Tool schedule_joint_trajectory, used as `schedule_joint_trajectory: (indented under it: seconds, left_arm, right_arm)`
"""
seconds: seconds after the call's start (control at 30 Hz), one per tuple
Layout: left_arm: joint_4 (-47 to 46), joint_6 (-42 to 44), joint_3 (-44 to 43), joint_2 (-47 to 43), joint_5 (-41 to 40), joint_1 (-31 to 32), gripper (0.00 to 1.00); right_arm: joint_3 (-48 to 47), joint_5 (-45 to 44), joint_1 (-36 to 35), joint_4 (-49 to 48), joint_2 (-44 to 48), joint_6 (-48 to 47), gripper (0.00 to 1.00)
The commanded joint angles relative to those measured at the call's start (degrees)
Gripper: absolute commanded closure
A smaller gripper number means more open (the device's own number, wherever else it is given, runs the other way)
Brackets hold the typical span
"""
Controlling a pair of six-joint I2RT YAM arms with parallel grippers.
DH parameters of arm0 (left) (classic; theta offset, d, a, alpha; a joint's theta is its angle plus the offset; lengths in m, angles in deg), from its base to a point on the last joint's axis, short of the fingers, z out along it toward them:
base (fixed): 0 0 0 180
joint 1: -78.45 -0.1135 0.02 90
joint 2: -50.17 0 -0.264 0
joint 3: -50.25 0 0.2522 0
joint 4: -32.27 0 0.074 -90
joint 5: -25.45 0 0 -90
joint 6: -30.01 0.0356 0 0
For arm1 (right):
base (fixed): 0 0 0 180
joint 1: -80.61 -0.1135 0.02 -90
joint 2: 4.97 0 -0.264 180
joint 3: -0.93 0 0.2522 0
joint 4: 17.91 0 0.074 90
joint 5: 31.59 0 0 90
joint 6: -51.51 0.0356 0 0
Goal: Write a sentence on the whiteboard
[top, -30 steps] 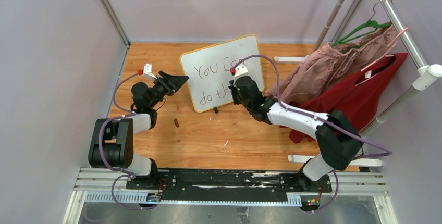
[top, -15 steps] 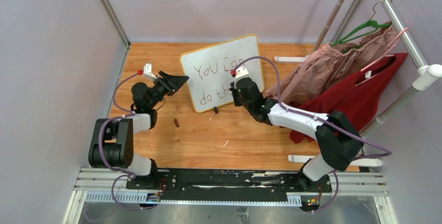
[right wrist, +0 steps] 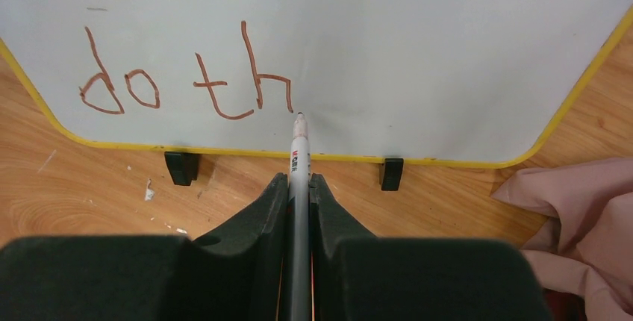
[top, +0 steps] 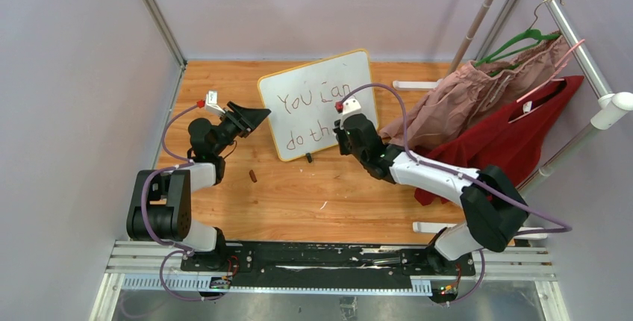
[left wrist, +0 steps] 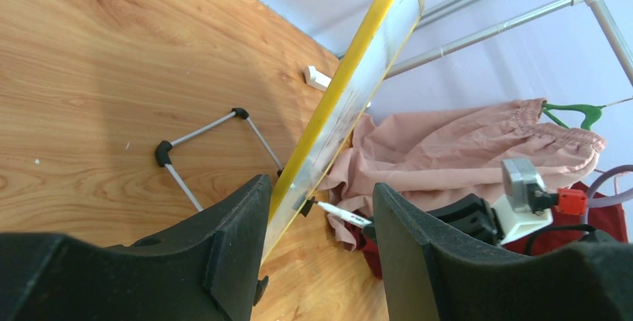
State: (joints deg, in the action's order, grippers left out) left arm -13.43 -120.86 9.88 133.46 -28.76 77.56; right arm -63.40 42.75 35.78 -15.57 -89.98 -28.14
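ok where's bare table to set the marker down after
Widest bare wood lies between the whiteboard and the base rail, right of the small brown piece. Also the far left corner behind the left hand. Crowded right, where pink cloth and red cloth spill over.

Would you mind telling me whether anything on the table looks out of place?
A small brown piece, perhaps a marker cap, lies loose on the table in front of the whiteboard's left corner, and a white scrap lies nearby.
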Motion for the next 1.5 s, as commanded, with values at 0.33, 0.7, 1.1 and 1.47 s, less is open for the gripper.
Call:
schedule_joint_trajectory:
  seconds: [0.33, 0.7, 1.1, 1.47]
  left_arm:
    - [-2.1, -0.2, 0.4, -0.6, 0.9, 0.3, 0.42]
    - [-2.1, -0.1, 0.4, -0.5, 0.9, 0.3, 0.42]
    - [-2.1, 0.0, 0.4, -0.5, 0.8, 0.3, 0.42]
    - [-2.0, 0.0, 0.4, -0.6, 0.9, 0.3, 0.42]
  right_arm:
    - [-2.0, -1.4, 2.1, -2.7, 3.3, 0.5, 1.0]
    - [-4.9, -0.3, 2.2, -3.2, 0.1, 0.6, 1.0]
    - [-5.2, 0.0, 3.0, -4.0, -1.8, 1.0, 1.0]
    - [-4.9, 0.0, 3.7, -3.5, -2.6, 1.6, 1.0]
